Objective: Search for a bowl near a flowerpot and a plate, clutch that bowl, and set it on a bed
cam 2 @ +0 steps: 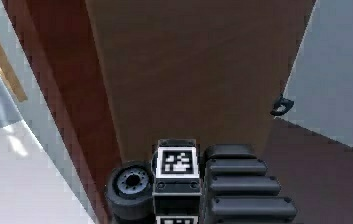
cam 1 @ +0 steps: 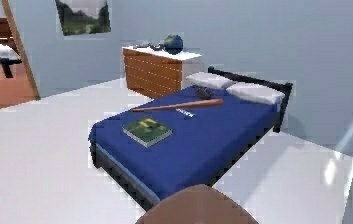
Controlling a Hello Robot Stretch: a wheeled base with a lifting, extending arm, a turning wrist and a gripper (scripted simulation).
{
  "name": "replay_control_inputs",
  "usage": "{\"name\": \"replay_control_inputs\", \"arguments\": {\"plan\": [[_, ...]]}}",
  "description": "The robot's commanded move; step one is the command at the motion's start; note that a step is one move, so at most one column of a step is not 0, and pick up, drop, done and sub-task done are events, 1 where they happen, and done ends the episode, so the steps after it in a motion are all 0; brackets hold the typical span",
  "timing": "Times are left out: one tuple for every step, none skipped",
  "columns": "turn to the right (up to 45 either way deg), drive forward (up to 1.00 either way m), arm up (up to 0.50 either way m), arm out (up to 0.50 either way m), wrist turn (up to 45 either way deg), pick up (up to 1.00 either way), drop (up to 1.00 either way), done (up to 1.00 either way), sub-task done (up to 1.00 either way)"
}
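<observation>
Diagonally across the forward view lies the bed (cam 1: 199, 140), its long axis running from the lower left up toward the right, with the head at the far right end and the foot nearest the camera. It has a dark, low frame and a smooth, deep blue cover, and two plump white pillows (cam 1: 234, 87) sit side by side at the head. On the cover rest a slim tan bat (cam 1: 194, 105), lying crosswise just below the pillows, and a flat green book (cam 1: 147, 131) nearer the foot. Behind the bed stands a wooden dresser (cam 1: 156, 70) with a pale top carrying a dark blue round object (cam 1: 174, 43). A landscape picture (cam 1: 82, 15) hangs on the blue-grey wall. In the arm side view, the gripper (cam 2: 131, 190) shows as a dark round body beside a white marker (cam 2: 177, 162), before a brown wooden panel (cam 2: 194, 70). Its fingers cannot be made out, so I cannot tell whether they hold anything.
</observation>
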Motion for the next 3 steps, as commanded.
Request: {"name": "replay_control_inputs", "arguments": {"plan": [[-9.0, 0.0, 0.0, 0.0, 0.0, 0.0, 0.0, 0.0, 0.0], [0.0, 0.15, 0.0, 0.0, 0.0, 0.0, 0.0, 0.0, 0.0], [42.0, 0.0, 0.0, 0.0, 0.0, 0.0, 0.0, 0.0, 0.0]]}}
